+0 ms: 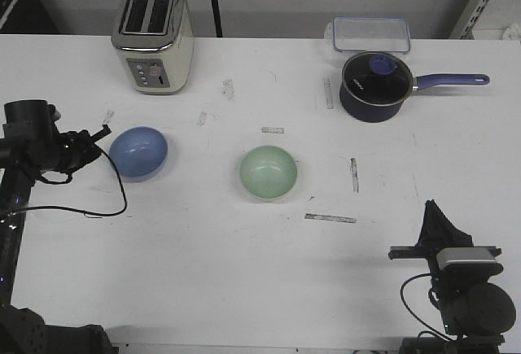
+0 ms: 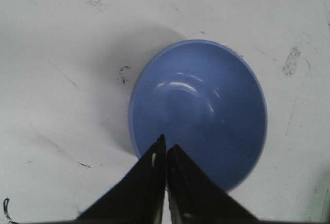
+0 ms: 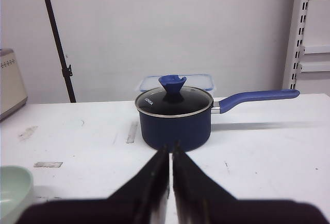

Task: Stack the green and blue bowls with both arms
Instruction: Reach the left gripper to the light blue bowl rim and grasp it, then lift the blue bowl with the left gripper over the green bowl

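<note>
Nearest, the right end effector (image 1: 432,210) hovers at the table's (image 1: 244,289) front right, fingers pressed together, empty; farther in, the green bowl (image 1: 268,172) sits mid-table; the left end effector (image 2: 165,147), closed and empty, points at the blue bowl (image 1: 138,151); beyond stands a lidded saucepan (image 1: 373,85).

Bright even overhead light, soft shadows, glare inside blue bowl (image 2: 198,113), slightly soft focus.

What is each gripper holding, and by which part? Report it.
Nothing is held. The left gripper is shut and empty well above the blue bowl; the right gripper is shut and empty too.
</note>
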`<state>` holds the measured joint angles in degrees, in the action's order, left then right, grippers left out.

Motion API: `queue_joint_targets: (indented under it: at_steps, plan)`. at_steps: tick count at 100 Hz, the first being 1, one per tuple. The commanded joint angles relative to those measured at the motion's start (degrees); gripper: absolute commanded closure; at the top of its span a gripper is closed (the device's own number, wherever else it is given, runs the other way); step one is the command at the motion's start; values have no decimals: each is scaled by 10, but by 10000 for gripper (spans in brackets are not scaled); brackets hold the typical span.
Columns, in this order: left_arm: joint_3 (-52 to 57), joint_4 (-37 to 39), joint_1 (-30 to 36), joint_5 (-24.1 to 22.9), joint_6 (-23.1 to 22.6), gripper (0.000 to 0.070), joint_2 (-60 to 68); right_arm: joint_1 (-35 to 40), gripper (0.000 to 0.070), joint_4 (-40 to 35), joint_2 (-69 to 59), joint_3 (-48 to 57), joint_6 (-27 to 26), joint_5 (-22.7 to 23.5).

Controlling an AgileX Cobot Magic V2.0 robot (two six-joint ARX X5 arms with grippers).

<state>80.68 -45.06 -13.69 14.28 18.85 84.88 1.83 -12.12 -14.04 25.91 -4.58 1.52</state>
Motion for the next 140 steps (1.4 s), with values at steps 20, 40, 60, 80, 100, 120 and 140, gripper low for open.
queue_joint_targets:
  at_steps: [20, 40, 60, 80, 100, 120, 140]
  plan:
    - [14, 8, -20, 4, 2, 473, 55, 1, 697, 5, 1, 3, -5, 0]
    - [14, 13, -13, 4, 3, 401, 92, 1, 696, 5, 1, 3, -5, 0]
    - [13, 18, 0, 4, 2, 401, 119, 1, 697, 5, 1, 3, -5, 0]
    - [13, 18, 15, 3, 2, 402, 150, 1, 697, 5, 1, 3, -5, 0]
    - [12, 26, 25, 2, 2, 408, 170, 1, 697, 5, 1, 3, -5, 0]
    - [12, 34, 28, -4, 3, 424, 182, 1, 697, 5, 1, 3, -5, 0]
    - [12, 35, 28, -40, 2, 638, 183, 1, 697, 5, 1, 3, -5, 0]
